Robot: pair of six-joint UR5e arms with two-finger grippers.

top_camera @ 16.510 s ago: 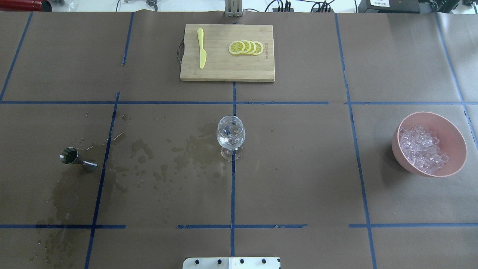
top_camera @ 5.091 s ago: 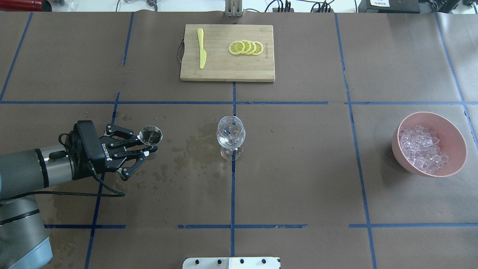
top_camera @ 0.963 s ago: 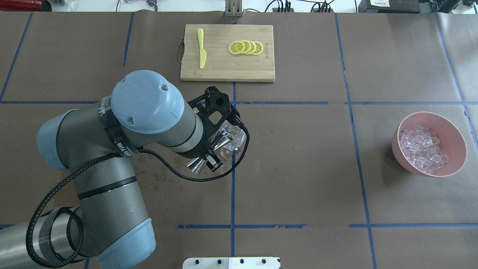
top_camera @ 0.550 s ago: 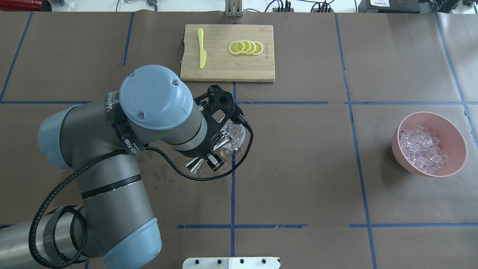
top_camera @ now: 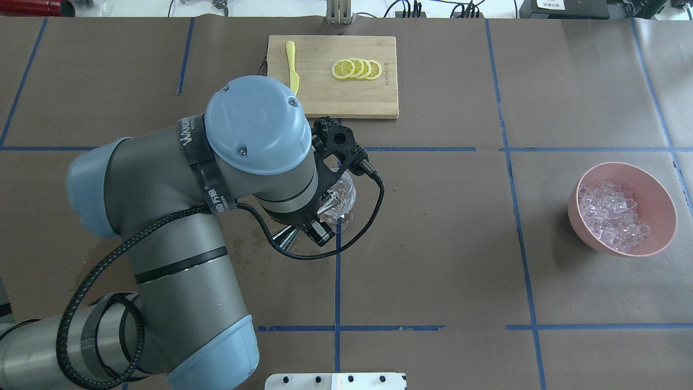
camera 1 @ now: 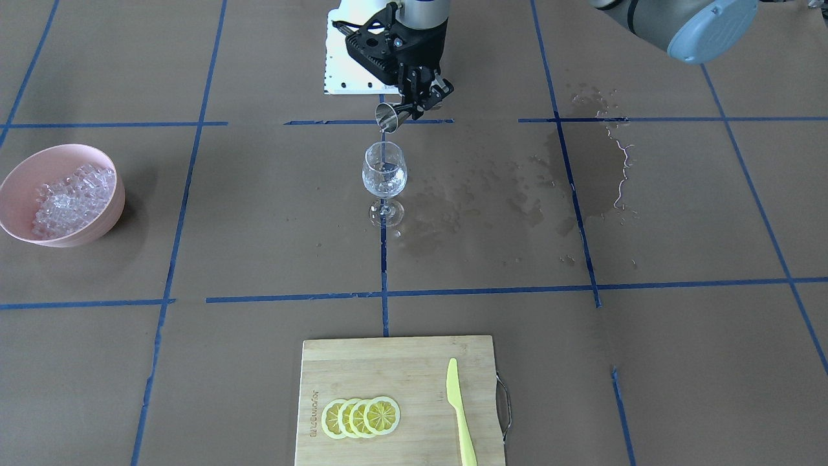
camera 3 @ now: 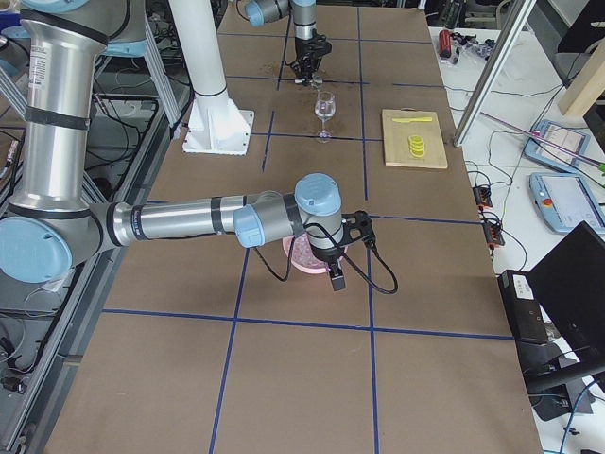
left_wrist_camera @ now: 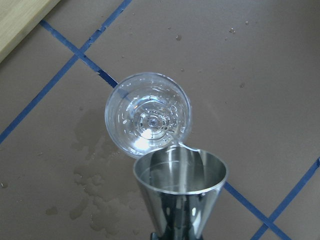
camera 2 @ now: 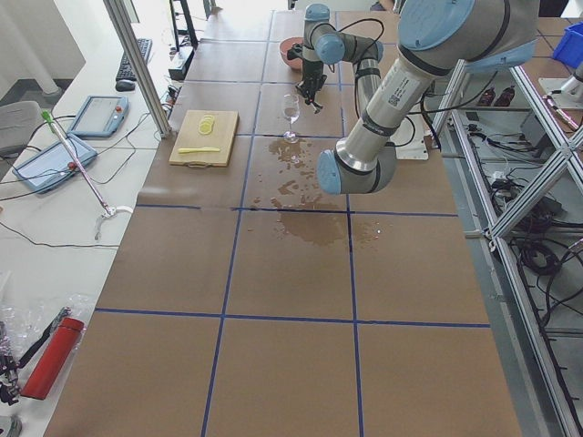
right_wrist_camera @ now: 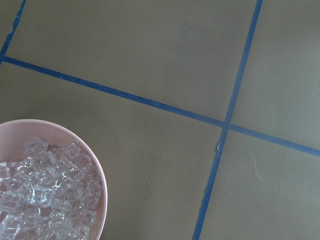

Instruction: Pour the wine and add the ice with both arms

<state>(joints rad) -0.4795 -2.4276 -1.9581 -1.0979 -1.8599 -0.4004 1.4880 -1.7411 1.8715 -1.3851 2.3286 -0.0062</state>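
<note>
Below the left gripper (camera 1: 414, 103), clamped on a tilted jigger (camera 1: 388, 118), stands the glass (camera 1: 384, 173). Ice (right_wrist_camera: 45, 195) heaped in bowl (camera 1: 45, 158) under right gripper (camera 3: 337, 279); opening can't be told.

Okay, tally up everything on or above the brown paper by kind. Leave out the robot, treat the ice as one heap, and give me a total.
wine glass: 1
jigger: 1
pink bowl: 1
ice heap: 1
cutting board: 1
yellow knife: 1
lemon slices: 4
Total: 10
</note>
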